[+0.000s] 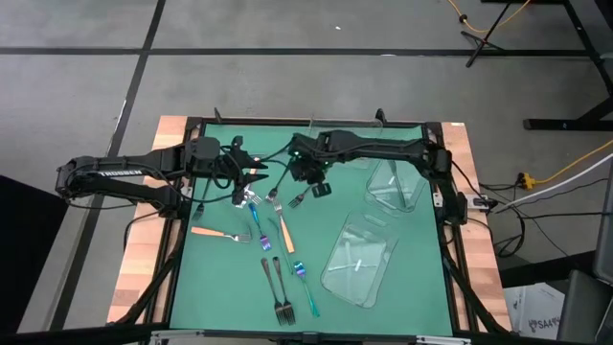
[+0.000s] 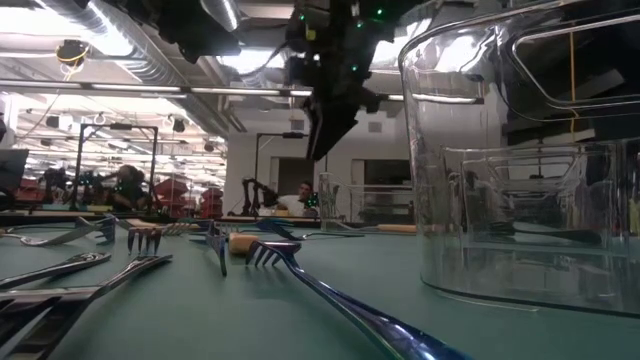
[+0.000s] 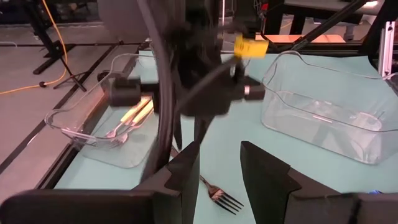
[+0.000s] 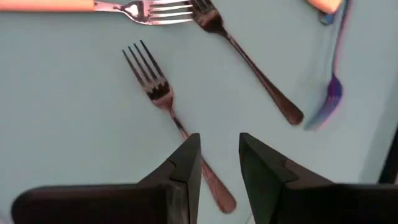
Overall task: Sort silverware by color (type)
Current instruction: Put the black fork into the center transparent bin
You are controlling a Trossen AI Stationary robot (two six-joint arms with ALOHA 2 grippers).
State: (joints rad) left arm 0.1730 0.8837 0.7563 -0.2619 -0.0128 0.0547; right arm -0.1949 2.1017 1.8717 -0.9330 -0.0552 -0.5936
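Several forks lie flat on the green mat (image 1: 220, 278): orange-handled ones (image 1: 215, 233), blue-teal ones (image 1: 259, 225) and dark ones (image 1: 280, 287). My right gripper (image 1: 314, 187) hangs open above a dark fork (image 4: 163, 99), whose handle runs below the gap between the fingers (image 4: 219, 149) without touching them. Beside that fork lie a second dark fork (image 4: 249, 62), an orange-handled one (image 4: 93, 5) and a blue one (image 4: 333, 93). My left gripper (image 3: 219, 165) stands open at the mat's far left (image 1: 251, 180), holding nothing. A fork (image 3: 221, 196) lies below it.
Three clear plastic trays stand on the mat's right half, two farther back (image 1: 393, 184) and one nearer the front (image 1: 359, 259). In the left wrist view one tray (image 3: 93, 124) holds orange-handled forks. A black frame (image 1: 182, 192) borders the mat. The near tray wall (image 2: 520, 170) fills the low view's right.
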